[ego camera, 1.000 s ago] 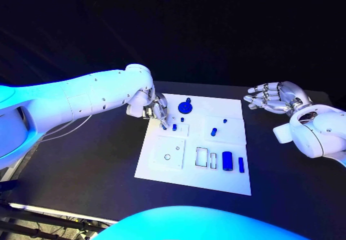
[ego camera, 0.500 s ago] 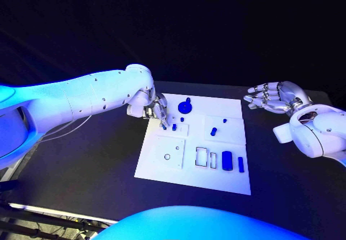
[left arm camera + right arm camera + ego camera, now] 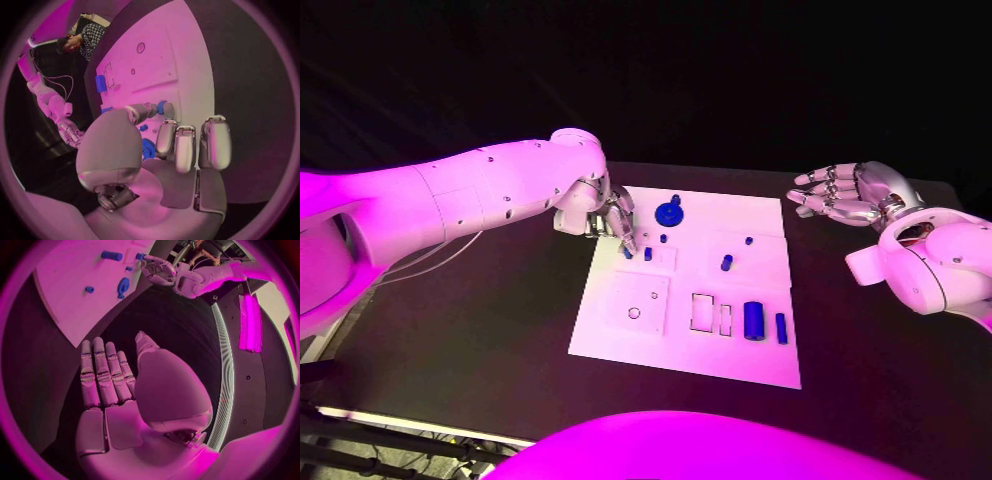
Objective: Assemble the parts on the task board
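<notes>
Magenta light washes everything, brightest on the white task board (image 3: 687,290) and the arms, while the room beyond the board falls to black, the bench around it stays dim, and both wrist views bend straight edges strongly toward their circular rims.

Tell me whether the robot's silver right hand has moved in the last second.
No. The silver right hand hovers open in the same spot beyond the white task board's right edge, over the black table.

task board (image 3: 678,340): 1 | blue parts (image 3: 754,321): 8 | hands (image 3: 848,195): 2
</notes>
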You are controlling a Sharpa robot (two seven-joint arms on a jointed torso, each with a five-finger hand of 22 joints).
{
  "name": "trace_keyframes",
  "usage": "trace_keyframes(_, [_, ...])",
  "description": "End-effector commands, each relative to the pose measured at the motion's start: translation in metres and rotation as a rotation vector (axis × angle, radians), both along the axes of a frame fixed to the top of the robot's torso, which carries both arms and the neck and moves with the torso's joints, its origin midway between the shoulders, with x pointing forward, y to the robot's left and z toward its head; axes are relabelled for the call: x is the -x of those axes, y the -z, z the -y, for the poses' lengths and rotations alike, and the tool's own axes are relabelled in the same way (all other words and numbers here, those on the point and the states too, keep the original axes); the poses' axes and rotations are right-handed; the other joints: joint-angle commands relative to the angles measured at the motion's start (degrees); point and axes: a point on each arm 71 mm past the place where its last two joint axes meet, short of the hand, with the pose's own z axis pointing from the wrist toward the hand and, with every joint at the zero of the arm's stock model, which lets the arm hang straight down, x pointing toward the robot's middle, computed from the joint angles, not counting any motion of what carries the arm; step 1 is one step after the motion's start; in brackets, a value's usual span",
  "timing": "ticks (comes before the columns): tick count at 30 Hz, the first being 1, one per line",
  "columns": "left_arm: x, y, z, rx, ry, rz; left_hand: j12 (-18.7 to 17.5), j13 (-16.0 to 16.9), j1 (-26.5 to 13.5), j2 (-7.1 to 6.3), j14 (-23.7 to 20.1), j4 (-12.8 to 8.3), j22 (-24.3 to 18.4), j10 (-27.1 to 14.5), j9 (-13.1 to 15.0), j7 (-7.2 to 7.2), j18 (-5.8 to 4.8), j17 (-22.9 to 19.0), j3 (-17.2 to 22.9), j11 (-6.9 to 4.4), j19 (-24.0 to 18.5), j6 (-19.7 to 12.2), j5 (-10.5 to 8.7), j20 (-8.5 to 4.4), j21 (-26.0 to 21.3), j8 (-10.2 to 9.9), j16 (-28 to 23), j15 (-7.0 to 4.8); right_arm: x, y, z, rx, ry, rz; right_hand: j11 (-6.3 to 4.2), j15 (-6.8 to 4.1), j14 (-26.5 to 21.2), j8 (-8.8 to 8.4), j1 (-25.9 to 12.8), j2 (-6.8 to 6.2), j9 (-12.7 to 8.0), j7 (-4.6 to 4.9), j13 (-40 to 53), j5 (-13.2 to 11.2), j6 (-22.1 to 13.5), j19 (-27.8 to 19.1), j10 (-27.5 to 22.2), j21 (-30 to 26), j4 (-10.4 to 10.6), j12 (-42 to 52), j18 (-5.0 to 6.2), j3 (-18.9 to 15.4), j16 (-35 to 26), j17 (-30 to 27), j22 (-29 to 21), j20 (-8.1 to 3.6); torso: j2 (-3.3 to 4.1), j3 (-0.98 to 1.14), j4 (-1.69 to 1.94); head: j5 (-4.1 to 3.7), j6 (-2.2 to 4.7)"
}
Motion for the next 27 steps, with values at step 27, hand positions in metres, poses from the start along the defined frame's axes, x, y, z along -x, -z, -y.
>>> trace_keyframes(27, [0.0026,0.0069,0.0018,-0.026,-0.013,0.003,1.37,3.13,-3.39,1.60,5.96,-8.37,1.87,2.43,-0.10,-1.98,-0.03,15.10,6.65,-1.23,1.34,2.44,2.94,-0.71,1.08,1.32,0.37,-1.39,0.0007,-0.0001,-0.0008,0.001,-0.016,0.003,-0.07,-0.01,0.26,0.21,-0.13,0.48,-0.06,4.81,-0.06,-0.20,-0.26,-0.42,-0.36,0.01,-0.15,0.25,0.73,-0.16,-0.27,-0.06,-0.06,0.03,0.01,0.01,0.01,0.01,-0.11])
